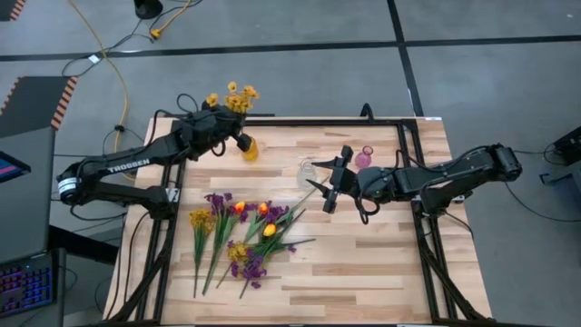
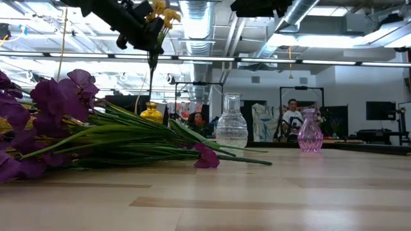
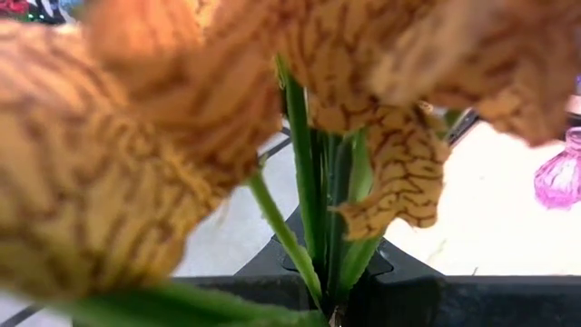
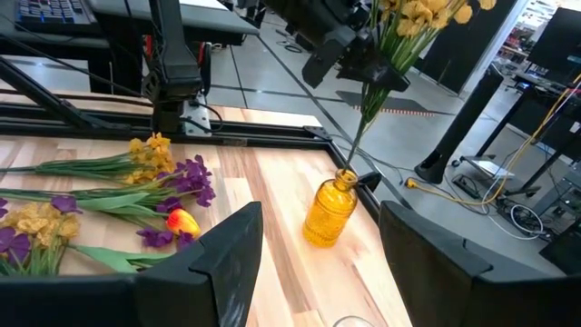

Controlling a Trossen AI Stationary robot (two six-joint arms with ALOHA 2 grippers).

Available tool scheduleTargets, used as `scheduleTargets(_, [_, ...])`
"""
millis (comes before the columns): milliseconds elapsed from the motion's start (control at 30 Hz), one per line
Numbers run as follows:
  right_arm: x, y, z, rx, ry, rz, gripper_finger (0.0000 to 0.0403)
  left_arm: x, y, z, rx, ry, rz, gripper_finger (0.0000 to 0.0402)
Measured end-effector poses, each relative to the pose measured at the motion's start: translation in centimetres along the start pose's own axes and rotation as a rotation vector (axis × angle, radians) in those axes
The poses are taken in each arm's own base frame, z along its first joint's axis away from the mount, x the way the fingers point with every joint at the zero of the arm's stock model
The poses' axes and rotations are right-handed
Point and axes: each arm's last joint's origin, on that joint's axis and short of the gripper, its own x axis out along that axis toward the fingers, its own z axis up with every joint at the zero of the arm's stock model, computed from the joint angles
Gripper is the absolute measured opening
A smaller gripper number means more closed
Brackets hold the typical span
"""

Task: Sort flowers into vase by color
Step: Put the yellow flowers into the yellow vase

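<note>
Both arms matte black, chunky jointed segments. Left arm point(image 1: 127, 168) has white TROSSEN lettering and a silver band near its base; right arm point(image 1: 445, 177) carries looped black cables. Fingers point(image 4: 227, 263) flat black.

Loose flowers point(image 1: 241, 238) on the table point(image 1: 363, 263), left of centre; three vases point(image 1: 309, 169) behind them

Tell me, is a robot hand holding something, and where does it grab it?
Yes. The left gripper is shut on the fluffy yellow flower, pinching its green stem just under the blooms, stem tip in the yellow glass vase. The right gripper holds nothing.
</note>
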Motion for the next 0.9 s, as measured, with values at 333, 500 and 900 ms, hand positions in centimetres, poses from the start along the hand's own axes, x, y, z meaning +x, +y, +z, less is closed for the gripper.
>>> scheduleTargets(333, [0.0, 0.0, 0.0, 0.000, 0.000, 0.000, 0.0249, 0.3, -0.2, -1.4, -0.047, -0.007, 0.010, 0.0001])
scheduleTargets(500, [0.0, 0.0, 0.0, 0.000, 0.000, 0.000, 0.0249, 0.8, -0.1, -3.6, -0.057, 0.002, 0.043, 0.0000])
scheduleTargets(900, [0.0, 0.0, 0.0, 0.000, 0.000, 0.000, 0.0249, 1.1, 0.0, -6.3, -0.102, 0.034, 0.048, 0.0000])
